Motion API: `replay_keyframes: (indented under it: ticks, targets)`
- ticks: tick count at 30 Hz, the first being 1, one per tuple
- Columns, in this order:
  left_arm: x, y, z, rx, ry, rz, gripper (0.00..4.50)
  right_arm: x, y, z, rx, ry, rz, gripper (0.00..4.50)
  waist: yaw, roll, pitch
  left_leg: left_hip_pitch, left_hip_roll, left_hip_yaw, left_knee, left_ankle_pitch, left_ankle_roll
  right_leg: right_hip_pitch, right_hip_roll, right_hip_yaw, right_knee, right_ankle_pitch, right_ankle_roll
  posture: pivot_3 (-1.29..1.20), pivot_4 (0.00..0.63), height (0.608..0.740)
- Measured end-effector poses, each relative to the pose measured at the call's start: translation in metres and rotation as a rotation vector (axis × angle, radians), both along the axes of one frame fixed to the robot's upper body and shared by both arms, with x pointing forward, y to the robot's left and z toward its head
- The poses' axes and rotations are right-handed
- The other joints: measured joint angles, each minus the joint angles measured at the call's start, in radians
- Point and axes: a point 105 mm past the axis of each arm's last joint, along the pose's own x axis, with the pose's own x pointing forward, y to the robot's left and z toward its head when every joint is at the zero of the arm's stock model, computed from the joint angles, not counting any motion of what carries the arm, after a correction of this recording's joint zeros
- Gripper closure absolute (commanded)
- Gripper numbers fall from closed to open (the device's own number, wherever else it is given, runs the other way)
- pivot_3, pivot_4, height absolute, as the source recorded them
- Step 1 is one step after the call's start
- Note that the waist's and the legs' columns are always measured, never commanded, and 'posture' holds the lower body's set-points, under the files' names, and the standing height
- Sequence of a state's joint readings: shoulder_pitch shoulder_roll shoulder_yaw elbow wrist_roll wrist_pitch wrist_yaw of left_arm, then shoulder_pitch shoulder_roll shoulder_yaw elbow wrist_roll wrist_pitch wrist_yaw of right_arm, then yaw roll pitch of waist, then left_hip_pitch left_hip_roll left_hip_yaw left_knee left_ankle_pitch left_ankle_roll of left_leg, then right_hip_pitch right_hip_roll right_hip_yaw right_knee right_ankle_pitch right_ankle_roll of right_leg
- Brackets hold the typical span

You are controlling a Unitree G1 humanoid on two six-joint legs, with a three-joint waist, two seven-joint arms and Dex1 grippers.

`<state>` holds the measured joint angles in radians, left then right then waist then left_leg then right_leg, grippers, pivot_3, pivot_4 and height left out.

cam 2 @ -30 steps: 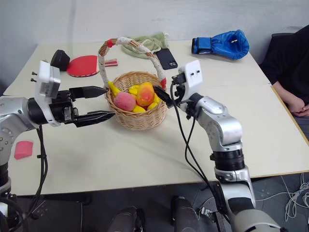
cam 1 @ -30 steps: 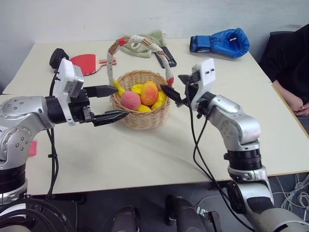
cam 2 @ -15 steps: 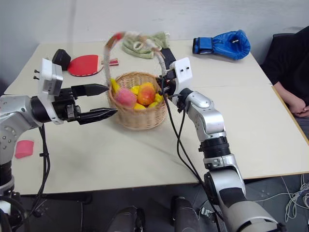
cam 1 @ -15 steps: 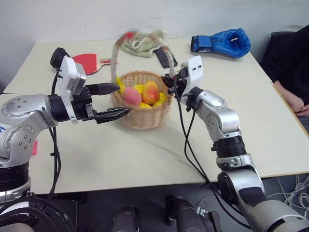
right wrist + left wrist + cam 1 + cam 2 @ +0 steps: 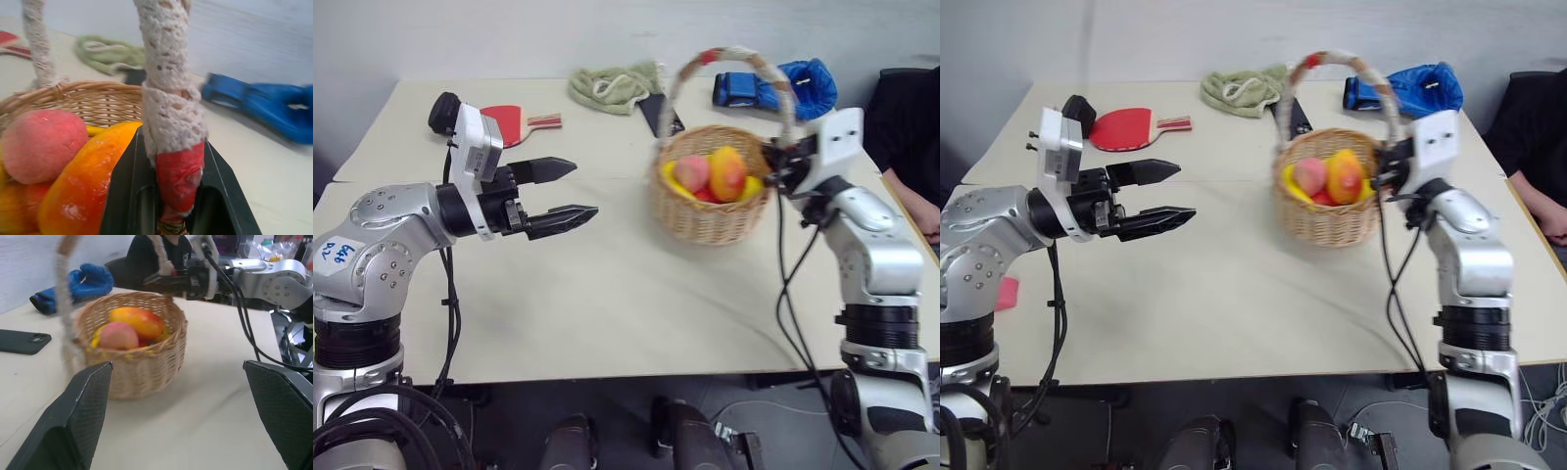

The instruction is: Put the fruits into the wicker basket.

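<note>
The wicker basket (image 5: pixel 710 213) stands right of the table's middle, its cloth-wrapped handle (image 5: pixel 734 57) arching above it. Inside lie fruits, among them the mango (image 5: pixel 728 174) and the peach (image 5: pixel 691 172), also seen in the left wrist view as mango (image 5: pixel 137 319) and peach (image 5: pixel 119 335). My right gripper (image 5: pixel 178 196) is shut on the red end of the handle (image 5: pixel 180 171) at the basket's right rim. My left gripper (image 5: pixel 582 188) hangs open and empty above the table, well left of the basket, pointing toward it.
Yellow banana pieces (image 5: pixel 668 176) lie under the fruits. At the table's far side are a blue boxing glove (image 5: pixel 773 83), a black phone (image 5: pixel 664 116), a green cloth (image 5: pixel 617 83) and a red paddle (image 5: pixel 509 119). A person in black (image 5: pixel 911 127) sits at the right edge.
My right gripper closed on the handle's red end and swung right, carrying the basket with the fruits from the table's middle to the right. The left gripper stayed open, nearly in place.
</note>
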<state>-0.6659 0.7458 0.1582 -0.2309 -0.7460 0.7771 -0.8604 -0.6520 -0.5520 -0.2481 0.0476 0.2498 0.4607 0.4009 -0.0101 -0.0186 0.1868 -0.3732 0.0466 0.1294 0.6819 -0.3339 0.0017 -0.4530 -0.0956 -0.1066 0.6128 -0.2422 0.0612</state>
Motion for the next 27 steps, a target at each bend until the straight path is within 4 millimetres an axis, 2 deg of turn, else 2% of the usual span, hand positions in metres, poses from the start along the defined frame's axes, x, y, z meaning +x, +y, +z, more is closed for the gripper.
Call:
replay_keyframes:
  ticks: [4, 8, 12, 14, 17, 20, 23, 24, 27]
  targets:
    - [0.001, -0.008, -0.002, -0.006, 0.009, -0.041, 0.00, -0.005, -0.019, -0.012, 0.028, 0.012, -0.065, 4.27, -0.019, 0.000, 0.000, 0.003, 0.000, 0.002, 0.000, 0.001, -0.001, 0.000, 0.000, 0.002, 0.003, 0.000, 0.000, 0.00, 0.150, 0.740]
    - [0.001, -0.010, 0.001, -0.005, -0.002, -0.055, 0.00, -0.010, -0.033, -0.024, 0.060, 0.030, -0.114, 3.02, -0.019, 0.000, 0.000, 0.004, 0.001, 0.002, 0.000, 0.001, -0.001, 0.000, 0.000, 0.003, 0.004, 0.000, 0.000, 0.00, 0.150, 0.740]
    - [0.004, -0.009, -0.002, -0.010, 0.019, -0.052, 0.00, -0.024, -0.039, -0.037, 0.095, 0.076, -0.108, 1.66, -0.015, 0.000, 0.000, 0.003, 0.001, 0.001, 0.000, 0.001, -0.001, 0.000, -0.001, 0.003, 0.004, 0.000, 0.000, 0.00, 0.150, 0.740]
    - [0.004, -0.009, -0.003, -0.009, 0.021, -0.058, 0.00, -0.033, -0.041, -0.035, 0.086, 0.090, -0.087, 0.98, -0.014, 0.000, 0.000, 0.002, 0.001, 0.001, 0.000, 0.001, 0.000, 0.000, -0.001, 0.003, 0.003, 0.000, 0.000, 0.00, 0.150, 0.740]
    - [0.003, -0.009, -0.003, -0.006, 0.023, -0.064, 0.00, -0.059, -0.050, -0.025, 0.044, 0.117, -0.050, 0.01, -0.003, 0.000, 0.000, 0.002, 0.001, 0.000, 0.000, 0.000, 0.000, 0.001, 0.000, 0.002, 0.000, 0.000, 0.001, 0.00, 0.150, 0.740]
    - [0.003, -0.004, -0.005, 0.006, 0.033, -0.062, 0.00, -0.102, -0.071, -0.012, 0.017, 0.231, 0.037, 0.01, 0.014, 0.002, 0.001, 0.002, 0.000, 0.000, 0.000, 0.000, 0.002, 0.002, 0.000, 0.002, -0.004, 0.000, 0.001, 0.00, 0.150, 0.740]
    - [0.004, 0.003, -0.005, 0.018, 0.045, -0.054, 0.00, -0.144, -0.087, 0.013, 0.010, 0.308, 0.113, 0.01, 0.021, 0.002, 0.001, 0.005, 0.000, -0.002, 0.001, -0.002, 0.005, 0.007, 0.001, 0.000, -0.007, 0.000, 0.001, 0.00, 0.150, 0.740]
    - [0.004, 0.005, -0.005, 0.017, 0.046, -0.056, 0.00, -0.157, -0.091, 0.019, 0.021, 0.331, 0.139, 0.01, 0.021, 0.002, 0.001, 0.005, 0.001, -0.002, 0.001, -0.005, 0.010, 0.007, 0.001, 0.001, -0.008, 0.001, 0.002, 0.00, 0.150, 0.740]
    - [0.003, 0.008, -0.004, 0.026, 0.049, -0.065, 0.00, -0.182, -0.106, 0.028, 0.081, 0.378, 0.176, 0.01, 0.017, 0.001, 0.001, 0.005, 0.001, -0.002, 0.001, -0.006, 0.011, 0.008, 0.001, 0.001, -0.009, 0.001, 0.002, 0.00, 0.150, 0.740]
